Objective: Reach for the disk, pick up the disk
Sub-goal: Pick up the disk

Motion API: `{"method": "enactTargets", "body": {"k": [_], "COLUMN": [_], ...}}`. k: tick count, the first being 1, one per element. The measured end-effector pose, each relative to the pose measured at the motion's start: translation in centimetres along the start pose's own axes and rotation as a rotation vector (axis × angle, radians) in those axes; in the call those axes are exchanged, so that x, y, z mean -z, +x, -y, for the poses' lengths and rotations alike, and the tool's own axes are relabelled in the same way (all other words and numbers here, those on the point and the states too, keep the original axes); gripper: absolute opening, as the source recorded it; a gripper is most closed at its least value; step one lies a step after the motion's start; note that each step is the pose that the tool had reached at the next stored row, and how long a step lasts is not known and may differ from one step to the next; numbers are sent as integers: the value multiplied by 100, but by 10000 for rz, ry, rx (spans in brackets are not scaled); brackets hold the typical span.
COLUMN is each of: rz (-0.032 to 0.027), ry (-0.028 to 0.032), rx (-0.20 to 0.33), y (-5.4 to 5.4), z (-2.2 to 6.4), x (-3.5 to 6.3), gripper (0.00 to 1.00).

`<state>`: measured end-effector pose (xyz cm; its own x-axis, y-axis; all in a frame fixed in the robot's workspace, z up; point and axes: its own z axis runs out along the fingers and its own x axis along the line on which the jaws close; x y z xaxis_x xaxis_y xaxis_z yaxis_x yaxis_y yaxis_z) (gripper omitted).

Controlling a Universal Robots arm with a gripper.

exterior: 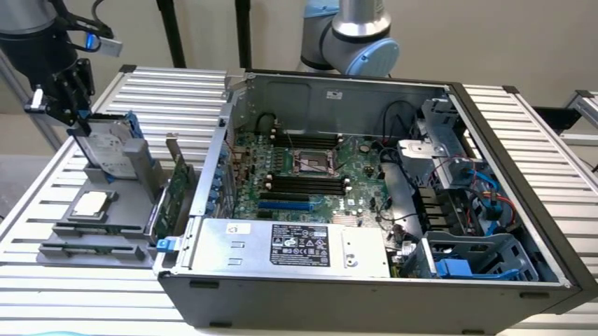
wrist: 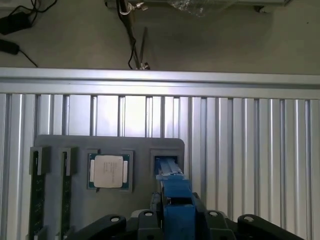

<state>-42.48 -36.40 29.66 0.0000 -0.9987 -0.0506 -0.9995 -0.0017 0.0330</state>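
I see the disk (exterior: 106, 148) in the upper left of the frame. It is flat and grey, with a white label and blue rails. It stands up tall on its edge.

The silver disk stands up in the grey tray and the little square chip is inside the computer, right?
Not quite. The chip lies flat on the grey tray, beside the computer; the exterior view shows this. The disk does stand upright in that tray.
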Motion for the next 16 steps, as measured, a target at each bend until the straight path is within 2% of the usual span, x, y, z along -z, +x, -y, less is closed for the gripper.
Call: {"method": "enactTargets", "body": {"k": [4, 8, 16], "rz": [24, 103, 118], "ry": [18, 27, 43], "rx": [1, 5, 6], "y": [18, 38, 39], "z": [-1, 0, 0], "x": [1, 2, 1], "gripper": [33, 33, 33]}}
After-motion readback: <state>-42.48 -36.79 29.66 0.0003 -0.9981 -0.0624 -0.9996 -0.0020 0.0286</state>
